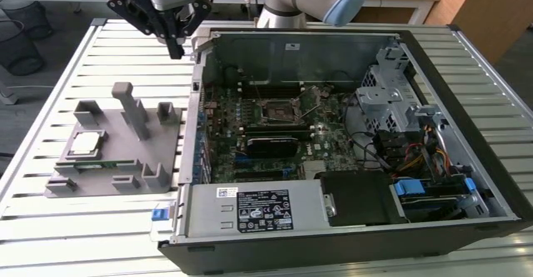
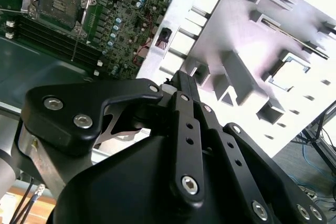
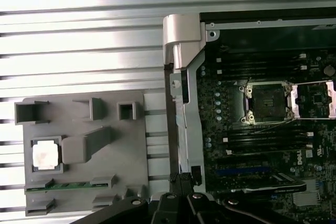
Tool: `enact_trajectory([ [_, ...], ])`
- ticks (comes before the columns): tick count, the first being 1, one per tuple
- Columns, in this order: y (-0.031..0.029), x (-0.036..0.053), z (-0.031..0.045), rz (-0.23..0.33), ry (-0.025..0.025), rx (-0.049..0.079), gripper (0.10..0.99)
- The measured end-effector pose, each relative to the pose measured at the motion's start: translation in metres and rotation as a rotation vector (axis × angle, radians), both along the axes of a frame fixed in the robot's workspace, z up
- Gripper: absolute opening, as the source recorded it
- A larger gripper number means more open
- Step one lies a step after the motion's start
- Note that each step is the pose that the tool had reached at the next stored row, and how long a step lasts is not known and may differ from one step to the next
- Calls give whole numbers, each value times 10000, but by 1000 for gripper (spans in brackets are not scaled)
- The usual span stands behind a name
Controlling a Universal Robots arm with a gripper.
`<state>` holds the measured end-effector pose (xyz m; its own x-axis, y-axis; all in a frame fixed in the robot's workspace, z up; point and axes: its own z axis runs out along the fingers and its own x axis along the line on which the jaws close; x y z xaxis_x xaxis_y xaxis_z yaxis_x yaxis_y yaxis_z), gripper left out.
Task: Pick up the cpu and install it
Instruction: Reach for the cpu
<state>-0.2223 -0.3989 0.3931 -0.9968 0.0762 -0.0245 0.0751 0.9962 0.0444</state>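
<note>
cpu [image 1: 86, 143] in grey tray [image 1: 87, 188], jaws closed, high beside case [image 1: 333, 47]

The cpu [image 3: 45, 156] lies flat in a square recess of the grey holder [image 3: 126, 161], which rests on the slatted table [image 3: 79, 35] just beside the open computer case [image 3: 181, 77], with a green memory stick [image 3: 65, 186] along the holder's edge near the chip. On the motherboard [image 3: 236, 150] inside the case, the socket [image 3: 265, 103] stands bare, its cover plate [image 3: 312, 99] swung aside. The gripper [image 3: 182, 178], fingers drawn together and empty, hangs over the case wall between holder and motherboard, well apart from the cpu.
</note>
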Motion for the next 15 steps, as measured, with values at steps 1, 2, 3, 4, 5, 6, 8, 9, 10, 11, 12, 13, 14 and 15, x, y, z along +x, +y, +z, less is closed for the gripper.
enact_trajectory([
  [1, 0, -9, 0, 0, 0, 0, 106],
  [2, 0, -18, 0, 0, 1, -1, 106],
  [3, 0, -27, 0, 0, 0, 0, 106],
  [4, 0, -36, 0, 0, 0, 0, 106],
  [5, 0, -45, 0, 0, 1, 0, 106],
  [6, 0, -55, 0, 0, 0, 0, 106],
  [8, 0, -75, 0, 0, 1, -1, 106],
  [9, 0, -85, 0, 0, 1, -1, 106],
  [10, 0, -95, -1, 0, 0, 0, 106],
  [11, 0, -105, 0, 1, 1, -1, 106],
  [12, 0, -116, -1, 0, 0, -1, 106],
  [13, 0, -126, -1, 0, 1, -1, 106],
  [14, 0, -136, -1, 1, 0, -1, 106],
  [15, 0, -147, -1, 1, 0, 0, 106],
])
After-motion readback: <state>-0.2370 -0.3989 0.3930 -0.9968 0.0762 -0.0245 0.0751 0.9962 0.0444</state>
